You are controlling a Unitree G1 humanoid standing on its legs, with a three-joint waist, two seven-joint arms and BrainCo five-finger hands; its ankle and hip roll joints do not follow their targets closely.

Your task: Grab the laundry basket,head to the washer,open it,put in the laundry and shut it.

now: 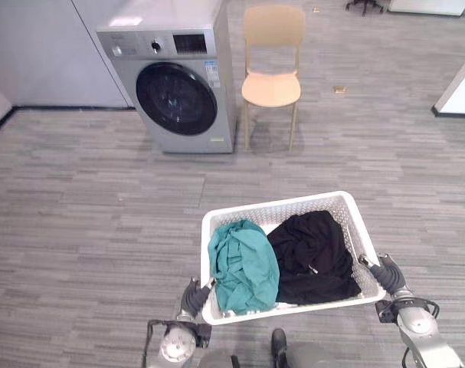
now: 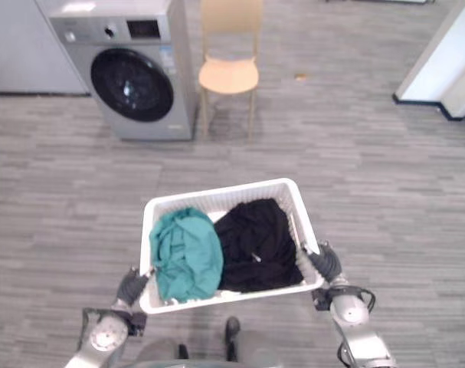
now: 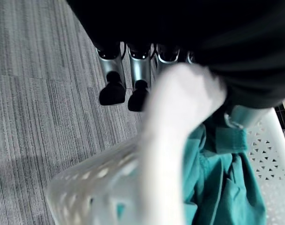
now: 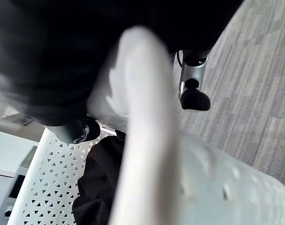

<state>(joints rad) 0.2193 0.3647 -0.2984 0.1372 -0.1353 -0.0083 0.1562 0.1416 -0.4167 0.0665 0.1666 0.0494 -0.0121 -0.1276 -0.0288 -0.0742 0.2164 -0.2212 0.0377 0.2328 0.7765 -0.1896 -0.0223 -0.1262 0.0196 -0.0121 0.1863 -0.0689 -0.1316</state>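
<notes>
Right up close, the white laundry basket sits between the two hands, held at its short ends. The left hand is on the near-left rim beside the teal garment; in its own wrist view the fingers hook over the outer side of the rim, thumb on the inner side, so it looks clamped on the basket. The right hand takes the opposite end next to the black garment, and the right wrist view shows the same story: fingers curled outside the white edge, gripping it.

Both loads of laundry lie inside, teal to the robot's left, black to its right. The basket's long axis runs across the body, slightly skewed, right end farther forward.

Now the key relation: the silver washing machine stands well ahead and off to the left, round door shut and facing this way, with a beige chair just beside it. My read: carrying step, with a leftward bearing needed to meet that door square.
</notes>
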